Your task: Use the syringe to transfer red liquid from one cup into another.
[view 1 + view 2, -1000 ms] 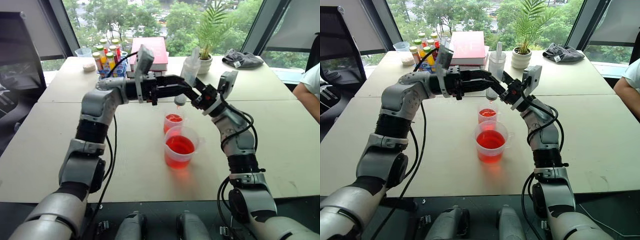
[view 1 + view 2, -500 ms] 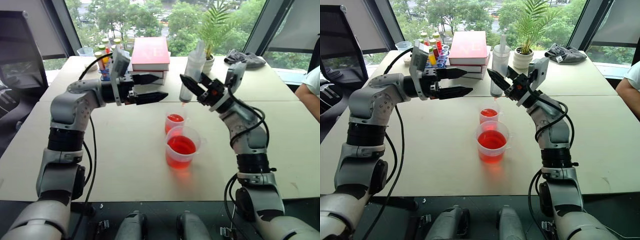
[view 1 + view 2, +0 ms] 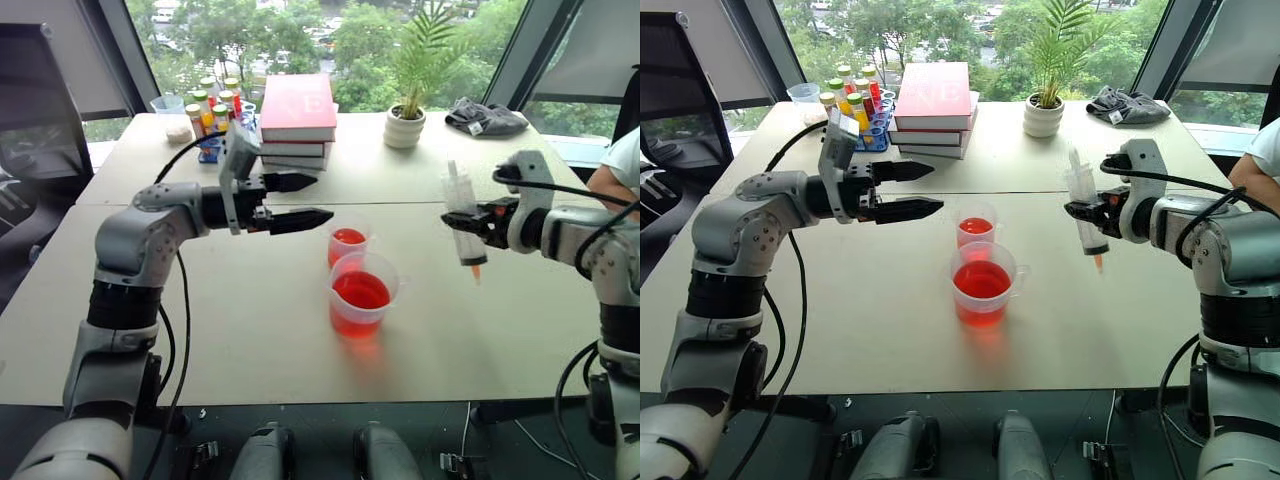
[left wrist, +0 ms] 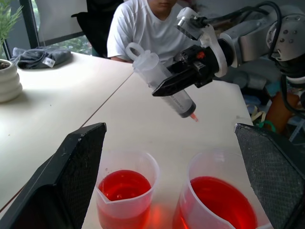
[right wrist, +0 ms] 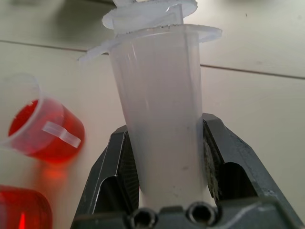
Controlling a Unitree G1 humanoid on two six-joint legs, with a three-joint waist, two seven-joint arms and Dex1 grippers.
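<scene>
My right gripper (image 3: 468, 222) is shut on the barrel of the syringe (image 3: 464, 215), holding it upright above the table with its orange tip down, well to the right of both cups. The barrel (image 5: 162, 119) looks clear. The smaller cup (image 3: 348, 243) holds red liquid (image 3: 348, 237). Just in front of it stands the larger spouted cup (image 3: 362, 296), also with red liquid (image 3: 361, 291) in it. To the left of the smaller cup, my left gripper (image 3: 323, 197) hovers open and empty, pointing toward the cups. In the left wrist view, its fingers (image 4: 71, 176) frame both cups.
A stack of red books (image 3: 297, 112), a rack of coloured bottles (image 3: 213, 115), a potted plant (image 3: 407, 120) and a grey cloth (image 3: 483, 119) line the far side of the table. A person in a white shirt (image 3: 625, 160) sits at the right edge.
My left gripper let go of the syringe, opened and drew back to the left. My right gripper swung the syringe away from above the smaller cup, out to the right and lower.
</scene>
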